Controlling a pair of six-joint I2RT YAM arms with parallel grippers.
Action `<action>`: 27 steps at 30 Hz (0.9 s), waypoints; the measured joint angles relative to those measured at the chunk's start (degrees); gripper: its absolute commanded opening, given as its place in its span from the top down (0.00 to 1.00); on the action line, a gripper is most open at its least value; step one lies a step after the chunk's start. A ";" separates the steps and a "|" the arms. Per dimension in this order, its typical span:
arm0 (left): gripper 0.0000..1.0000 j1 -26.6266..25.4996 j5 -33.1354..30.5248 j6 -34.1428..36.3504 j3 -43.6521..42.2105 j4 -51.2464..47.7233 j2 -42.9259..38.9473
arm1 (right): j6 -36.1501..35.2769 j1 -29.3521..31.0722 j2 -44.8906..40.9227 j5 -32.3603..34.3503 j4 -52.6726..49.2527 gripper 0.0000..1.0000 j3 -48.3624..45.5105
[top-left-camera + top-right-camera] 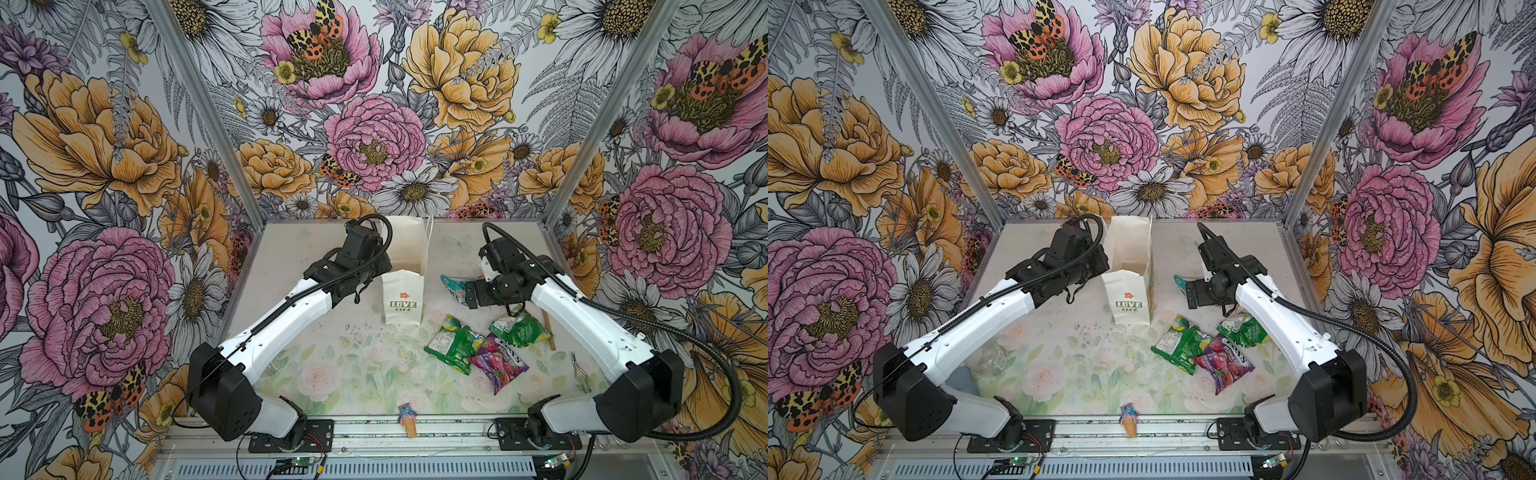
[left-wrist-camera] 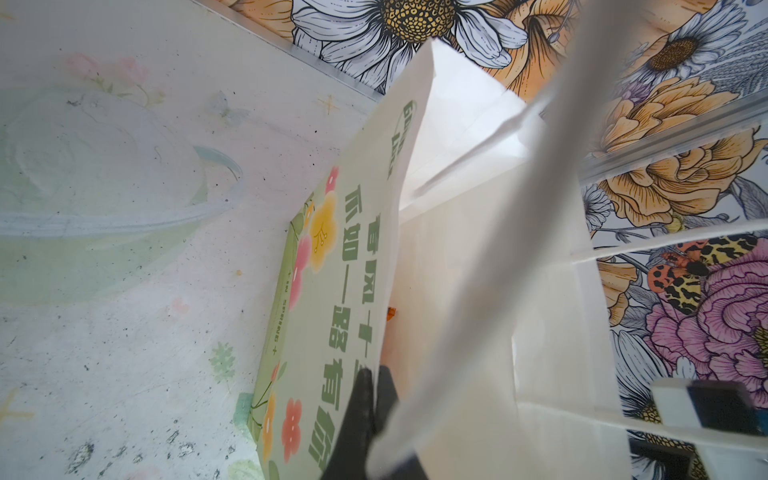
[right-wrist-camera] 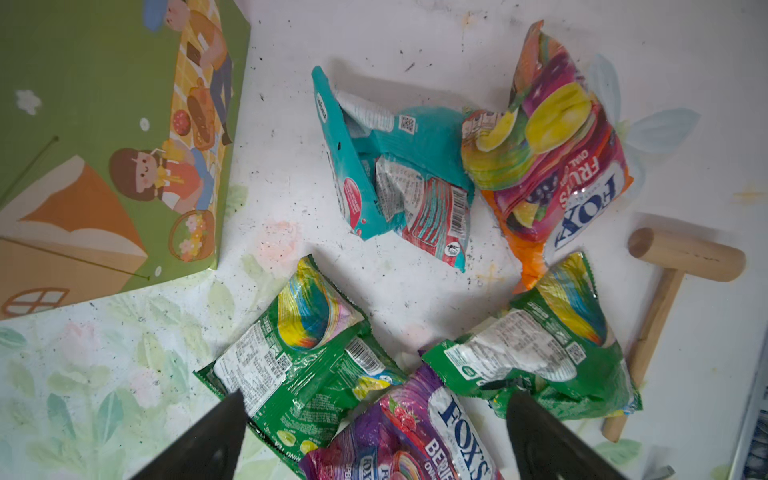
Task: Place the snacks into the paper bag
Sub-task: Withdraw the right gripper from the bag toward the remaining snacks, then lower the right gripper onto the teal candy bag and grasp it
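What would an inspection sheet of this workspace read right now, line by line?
Surface: pale floral-print table mat, flecked with dark specks.
Job's things: tall white paper bag upright, mouth open; teal plastic packet, pink-yellow plastic packet, green plastic packet nearer the bag, second green plastic packet and purple plastic packet lie outside it on the mat.
Clutter: small ice-cream-cone trinket at the front rail; wooden mallet beside the packets; bent metal wire near the right arm.
Grippers: left gripper shut on the bag's wall; right gripper open above the packets, holding nothing.
Cables: black corrugated hoses loop along both arms.
Surroundings: flower-patterned walls on three sides.
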 measured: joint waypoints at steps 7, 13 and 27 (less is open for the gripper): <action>1.00 -0.02 0.00 -0.39 0.00 0.00 0.00 | 1.25 0.00 10.36 1.90 2.40 0.00 2.25; 1.00 -0.11 0.00 -0.39 0.02 0.02 0.13 | 2.16 0.00 17.03 5.25 3.19 0.00 7.52; 1.00 -0.81 0.39 -0.42 0.87 0.68 1.49 | 2.80 0.02 27.32 7.69 4.20 0.00 14.84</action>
